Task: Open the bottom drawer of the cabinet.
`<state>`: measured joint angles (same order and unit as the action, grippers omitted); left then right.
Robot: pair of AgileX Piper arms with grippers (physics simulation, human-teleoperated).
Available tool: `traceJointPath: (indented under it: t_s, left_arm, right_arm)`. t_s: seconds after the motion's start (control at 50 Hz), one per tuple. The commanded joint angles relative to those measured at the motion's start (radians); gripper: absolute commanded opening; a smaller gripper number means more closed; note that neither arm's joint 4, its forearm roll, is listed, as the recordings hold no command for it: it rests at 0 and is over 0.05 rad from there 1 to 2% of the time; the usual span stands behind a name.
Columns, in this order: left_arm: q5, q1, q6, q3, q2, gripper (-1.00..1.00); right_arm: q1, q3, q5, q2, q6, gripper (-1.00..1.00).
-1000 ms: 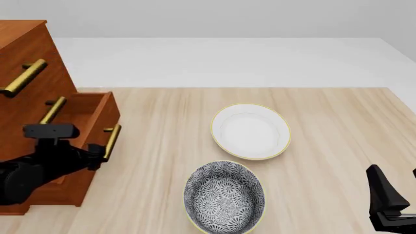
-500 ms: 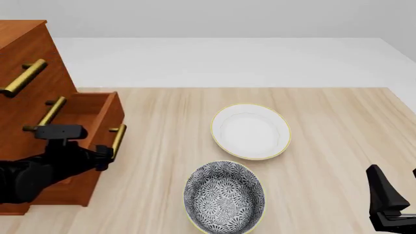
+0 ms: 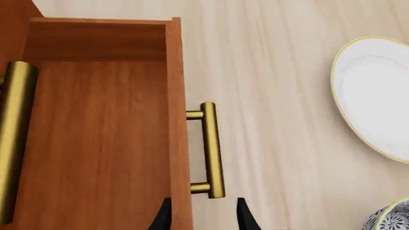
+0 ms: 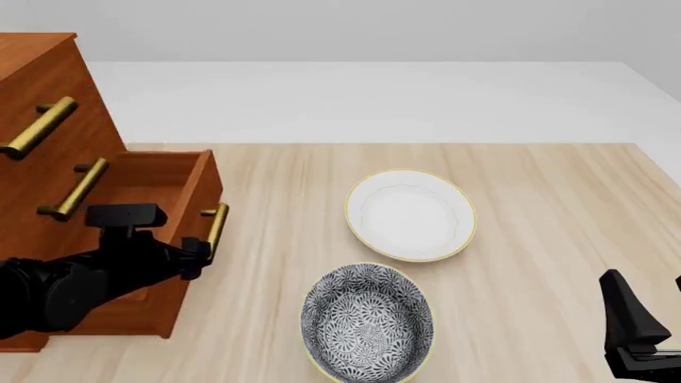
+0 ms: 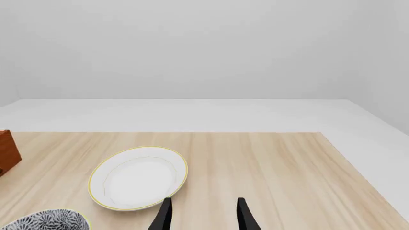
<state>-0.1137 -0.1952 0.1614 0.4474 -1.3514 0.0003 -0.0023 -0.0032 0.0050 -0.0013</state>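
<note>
The cabinet [image 4: 48,104] stands at the table's left edge. Its bottom drawer [image 4: 159,191] is pulled out to the right, and its bare wooden inside [image 3: 96,134] shows in the left wrist view. My left gripper [image 4: 200,254] sits at the near end of the drawer's brass handle [image 4: 216,226]. In the left wrist view its fingers [image 3: 245,216] stand apart on either side of the handle [image 3: 212,148] and the drawer's front edge, so my left gripper [image 3: 203,218] is open. Low at the right, my right gripper [image 4: 649,319] is open and holds nothing.
A white yellow-rimmed bowl [image 4: 410,215] lies mid-table, with a black-and-white patterned bowl [image 4: 368,323] nearer to me. The two upper drawers' brass handles [image 4: 43,126] jut out above the open drawer. The table's far edge meets a white floor.
The bottom drawer has slid farther out to the right, and my left gripper has moved right with its handle. The right arm has not moved.
</note>
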Motion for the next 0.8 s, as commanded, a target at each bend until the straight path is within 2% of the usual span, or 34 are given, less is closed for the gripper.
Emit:
traceJointPath:
  t_s: [0.02, 0.38, 0.6, 0.68, 0.8]
  left_arm:
    - [-0.002, -0.090, 0.036, 0.028, -0.010, 1.00]
    - [-0.050, -0.153, 0.082, 0.037, -0.062, 1.00]
    - [-0.051, -0.191, 0.123, 0.046, -0.051, 1.00]
    - [-0.056, -0.190, 0.114, 0.045, -0.058, 1.00]
    - [-0.051, -0.231, 0.140, 0.065, -0.053, 1.00]
  right_arm:
    - [0.000, 0.000, 0.000, 0.000, 0.000, 1.00]
    - [0.000, 0.000, 0.000, 0.000, 0.000, 1.00]
    - [0.000, 0.000, 0.000, 0.000, 0.000, 1.00]
    - [0.000, 0.000, 0.000, 0.000, 0.000, 1.00]
    - [0.000, 0.000, 0.000, 0.000, 0.000, 1.00]
